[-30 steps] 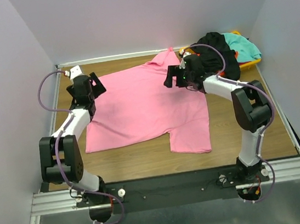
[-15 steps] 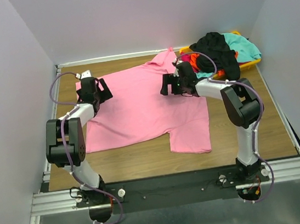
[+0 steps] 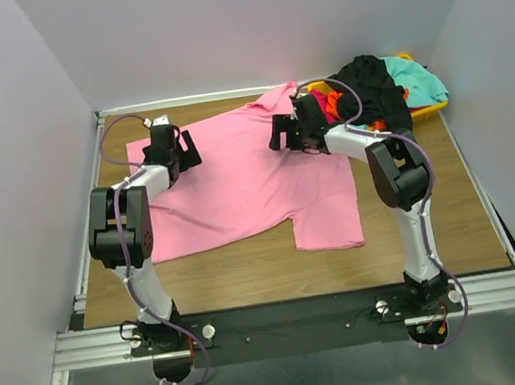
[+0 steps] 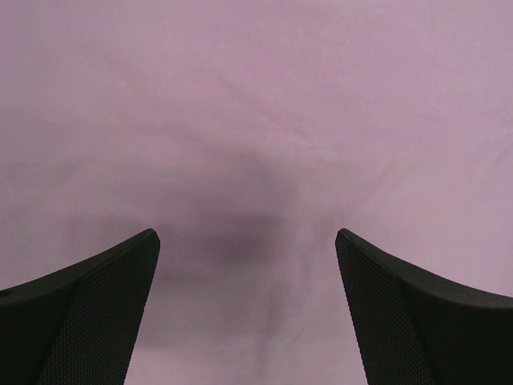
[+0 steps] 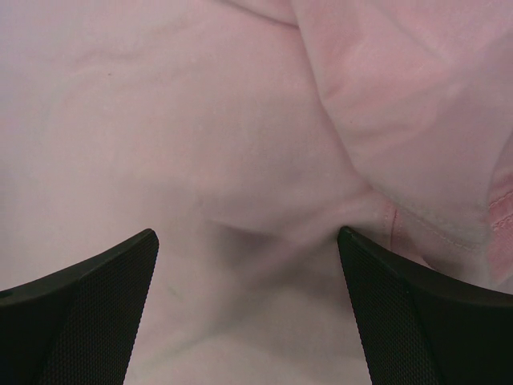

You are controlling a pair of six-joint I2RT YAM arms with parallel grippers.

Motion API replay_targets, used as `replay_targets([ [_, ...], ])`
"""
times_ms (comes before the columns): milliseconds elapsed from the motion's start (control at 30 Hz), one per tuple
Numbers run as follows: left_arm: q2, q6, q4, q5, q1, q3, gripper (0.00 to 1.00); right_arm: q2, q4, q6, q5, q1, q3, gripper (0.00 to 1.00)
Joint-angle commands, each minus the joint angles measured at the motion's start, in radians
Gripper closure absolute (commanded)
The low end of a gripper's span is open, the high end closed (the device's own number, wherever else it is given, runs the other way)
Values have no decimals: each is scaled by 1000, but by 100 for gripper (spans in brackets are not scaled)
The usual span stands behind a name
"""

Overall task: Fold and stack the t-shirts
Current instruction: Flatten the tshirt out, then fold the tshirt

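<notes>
A large bright pink t-shirt (image 3: 246, 180) lies spread flat on the wooden table. My left gripper (image 3: 172, 150) hangs low over its far left edge, jaws wide open; in the left wrist view only pink cloth (image 4: 248, 144) lies between the fingers (image 4: 88, 305). My right gripper (image 3: 290, 133) is open over the shirt's far right part, near a folded sleeve seam (image 5: 417, 216). Other t-shirts, black (image 3: 374, 82), teal (image 3: 419, 81) and orange-red (image 3: 333, 102), are heaped at the back right.
The heap rests in a yellow bin (image 3: 432, 110) in the back right corner. White walls close in the table on three sides. Bare wood (image 3: 249, 270) shows in front of the pink shirt, with the arm bases along the near rail.
Both arms have come down over the pink shirt, the grippers moving closer to the cloth. The shirt's front hem has shifted slightly. Both grippers stayed open.
</notes>
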Motion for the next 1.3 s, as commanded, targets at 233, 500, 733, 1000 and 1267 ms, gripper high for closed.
replay_targets([
  [233, -21, 7, -47, -33, -37, 37, 2, 159, -143, 20, 47, -46, 171, 0],
  [500, -164, -31, -47, -79, -71, -105, 2, 178, -176, -27, -1, -51, 297, 0],
  [733, -302, -104, -44, -141, -158, -289, 2, 65, -176, -47, -30, -47, 246, 0],
  [1000, -425, -230, -15, -148, -201, -420, 2, -158, -137, -59, -57, -47, 10, 0],
  [1267, -318, -220, 10, -87, -206, -393, 2, -370, -49, -39, -100, -49, -240, 0],
])
